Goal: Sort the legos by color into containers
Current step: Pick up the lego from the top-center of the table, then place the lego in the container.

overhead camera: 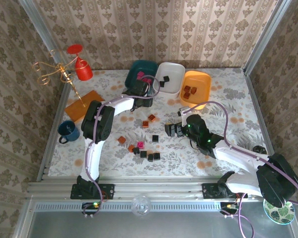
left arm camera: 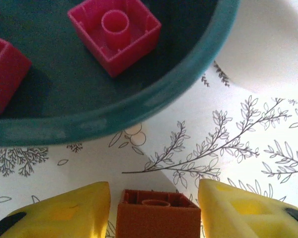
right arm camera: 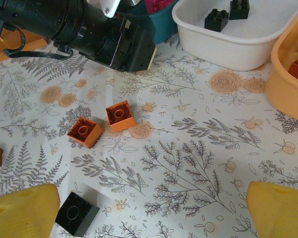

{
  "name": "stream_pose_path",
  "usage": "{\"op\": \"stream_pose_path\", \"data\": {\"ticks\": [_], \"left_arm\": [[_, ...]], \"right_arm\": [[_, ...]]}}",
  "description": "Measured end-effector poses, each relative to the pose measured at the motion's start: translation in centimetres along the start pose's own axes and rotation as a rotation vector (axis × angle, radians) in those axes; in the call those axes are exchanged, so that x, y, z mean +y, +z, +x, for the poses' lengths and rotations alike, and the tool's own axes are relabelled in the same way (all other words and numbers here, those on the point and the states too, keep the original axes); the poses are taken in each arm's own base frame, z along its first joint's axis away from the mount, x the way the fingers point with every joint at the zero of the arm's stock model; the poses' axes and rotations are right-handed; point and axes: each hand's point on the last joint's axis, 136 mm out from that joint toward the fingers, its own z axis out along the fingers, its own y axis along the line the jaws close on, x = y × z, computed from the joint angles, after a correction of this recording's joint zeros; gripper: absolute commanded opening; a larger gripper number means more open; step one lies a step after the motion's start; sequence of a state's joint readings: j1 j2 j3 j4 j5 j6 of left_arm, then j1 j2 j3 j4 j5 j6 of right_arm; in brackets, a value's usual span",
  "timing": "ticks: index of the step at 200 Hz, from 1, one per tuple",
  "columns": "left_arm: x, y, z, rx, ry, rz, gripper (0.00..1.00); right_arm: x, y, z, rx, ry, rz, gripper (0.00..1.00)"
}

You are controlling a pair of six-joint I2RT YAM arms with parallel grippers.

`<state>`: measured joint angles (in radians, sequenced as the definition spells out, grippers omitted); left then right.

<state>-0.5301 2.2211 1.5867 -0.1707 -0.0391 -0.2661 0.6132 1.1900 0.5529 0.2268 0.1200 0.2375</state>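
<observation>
A brown-orange brick [left arm camera: 158,218] is seen just outside the teal tray [left arm camera: 139,106], between the fingers of the left gripper [left arm camera: 153,193]. Whether it is squeezed tight cannot be told. The right gripper [right arm camera: 151,198], farther from the teal tray, is spread wide and empty. If pinched badly, it could be dropped among the pink bricks [left arm camera: 114,34] there.

Dark teal tray [overhead camera: 134,67], magenta bricks [left arm camera: 114,34], white tray [overhead camera: 175,72], black bricks [right arm camera: 217,20], orange tray [overhead camera: 203,79], reddish-brown brick [left arm camera: 158,218], white worktop [right arm camera: 198,163] with grey fern print
</observation>
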Motion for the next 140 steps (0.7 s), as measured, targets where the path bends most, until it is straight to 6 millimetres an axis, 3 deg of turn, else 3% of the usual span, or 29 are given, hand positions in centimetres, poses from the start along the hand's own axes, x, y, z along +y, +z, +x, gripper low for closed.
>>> {"op": "stream_pose_path", "data": {"ticks": [54,75,94,115,140], "left_arm": [[-0.5,-0.2,0.5,0.011,0.009,0.005,0.36],[-2.2,-2.0,0.9,-0.010,0.034,0.033,0.35],[-6.1,-5.1,0.0,-0.074,0.078,0.106,0.34],[-11.9,-8.7,-2.8,-0.199,0.135,0.226,0.33],[-17.5,-10.8,-5.5,-0.297,0.189,0.336,0.33]], "right_arm": [[-0.1,0.0,0.3,0.011,-0.002,0.007,0.98],[-1.1,-0.5,0.1,0.007,0.000,0.051,0.99],[-3.2,-2.1,-1.2,-0.058,0.027,0.127,1.00],[-6.2,-4.5,-1.8,-0.147,0.096,0.216,1.00],[-8.5,-6.5,-1.2,-0.209,0.157,0.285,1.00]]}}
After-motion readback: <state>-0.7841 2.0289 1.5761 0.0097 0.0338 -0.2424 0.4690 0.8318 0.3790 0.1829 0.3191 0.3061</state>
